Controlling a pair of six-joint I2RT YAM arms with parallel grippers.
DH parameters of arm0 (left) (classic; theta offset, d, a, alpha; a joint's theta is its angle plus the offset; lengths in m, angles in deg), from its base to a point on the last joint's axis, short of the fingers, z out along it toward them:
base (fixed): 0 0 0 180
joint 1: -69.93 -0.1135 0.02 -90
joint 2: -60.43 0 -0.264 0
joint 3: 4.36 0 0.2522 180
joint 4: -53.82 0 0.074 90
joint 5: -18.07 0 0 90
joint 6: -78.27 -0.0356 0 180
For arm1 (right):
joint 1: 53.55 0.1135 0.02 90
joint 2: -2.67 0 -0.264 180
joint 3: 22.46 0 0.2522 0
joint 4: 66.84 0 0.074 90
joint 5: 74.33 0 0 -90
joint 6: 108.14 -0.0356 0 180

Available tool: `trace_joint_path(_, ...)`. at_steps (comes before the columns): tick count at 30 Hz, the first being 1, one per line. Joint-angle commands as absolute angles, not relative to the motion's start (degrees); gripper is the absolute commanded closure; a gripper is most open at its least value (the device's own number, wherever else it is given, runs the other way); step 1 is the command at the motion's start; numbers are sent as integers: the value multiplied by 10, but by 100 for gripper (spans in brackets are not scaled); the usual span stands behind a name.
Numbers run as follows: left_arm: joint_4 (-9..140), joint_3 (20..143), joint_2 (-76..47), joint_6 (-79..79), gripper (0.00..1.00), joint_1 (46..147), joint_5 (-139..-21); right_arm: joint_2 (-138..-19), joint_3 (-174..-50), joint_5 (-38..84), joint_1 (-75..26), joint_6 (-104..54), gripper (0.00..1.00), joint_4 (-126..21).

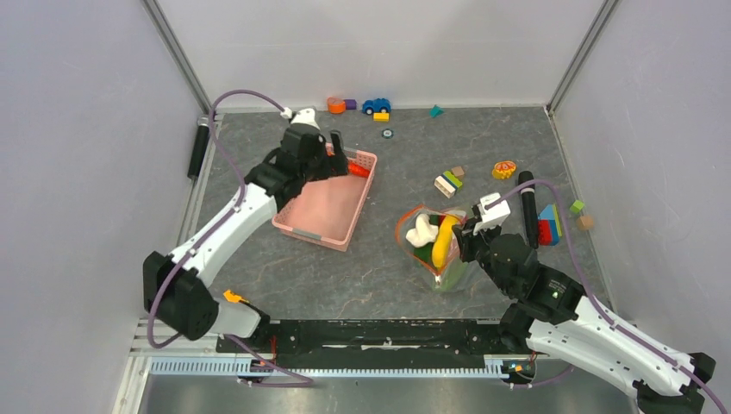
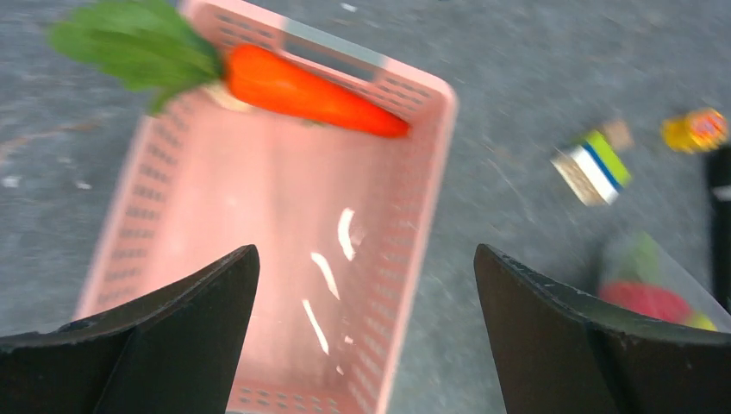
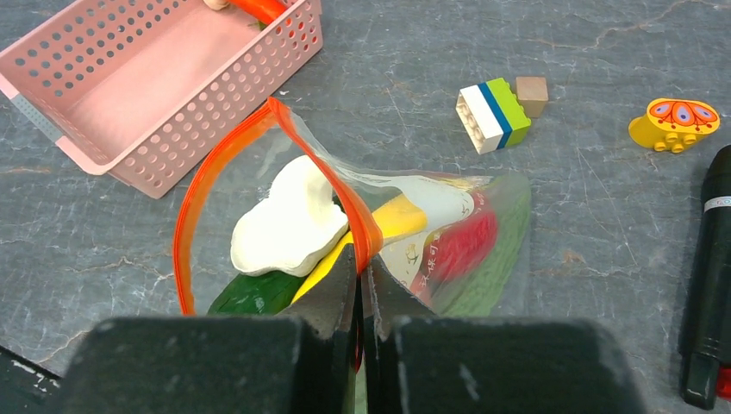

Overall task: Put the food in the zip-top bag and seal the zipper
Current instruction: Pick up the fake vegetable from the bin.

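The clear zip-top bag (image 3: 465, 259) lies right of centre, its orange-red zipper strip (image 3: 203, 181) gaping open. Inside show a white mushroom (image 3: 284, 220), a yellow banana (image 3: 392, 220), a green cucumber (image 3: 254, 293) and a red tomato (image 3: 461, 246). It also shows in the top view (image 1: 435, 241). My right gripper (image 3: 362, 267) is shut on the zipper strip, holding the mouth up. An orange carrot (image 2: 302, 86) with green leaves (image 2: 138, 43) lies at the far end of the pink basket (image 2: 422, 216). My left gripper (image 2: 366, 297) is open and empty above the basket (image 1: 323, 211), short of the carrot (image 1: 358, 169).
Toy blocks (image 1: 448, 181), a yellow toy (image 1: 504, 169), a blue car (image 1: 376, 105) and small pieces lie at the back and right. A black cylinder (image 1: 527, 207) and coloured blocks (image 1: 549, 224) sit just right of the bag. Walls close in on three sides.
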State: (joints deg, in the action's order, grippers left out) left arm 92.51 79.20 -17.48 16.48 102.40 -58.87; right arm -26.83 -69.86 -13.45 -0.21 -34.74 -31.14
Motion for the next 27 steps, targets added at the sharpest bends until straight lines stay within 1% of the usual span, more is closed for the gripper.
trace_joint_path(1, 905, 843, -231, 113, 0, 930, -617, -269, -717, -155, -2, -334, 95, -341)
trace_joint_path(6, 916, 903, -313, 105, 0, 828, -671, -265, -711, -163, -2, -332, 95, -340)
trace_joint_path(10, 897, 920, -358, 95, 0, 782, -716, -263, -710, -171, -2, -329, 95, -337)
trace_joint_path(13, 896, 944, -401, 103, 0, 751, -782, -264, -711, -173, -2, -327, 95, -337)
trace_joint_path(17, 886, 971, -449, 110, 1, 731, -811, -265, -712, -175, -2, -327, 95, -337)
trace_joint_path(21, 890, 1007, -494, 113, 8, 725, -847, -265, -712, -182, -2, -328, 95, -337)
trace_joint_path(24, 886, 1014, -511, 115, 16, 725, -855, -269, -713, -184, -2, -329, 95, -337)
trace_joint_path(27, 886, 1017, -522, 118, 34, 724, -857, -271, -713, -185, -2, -328, 95, -337)
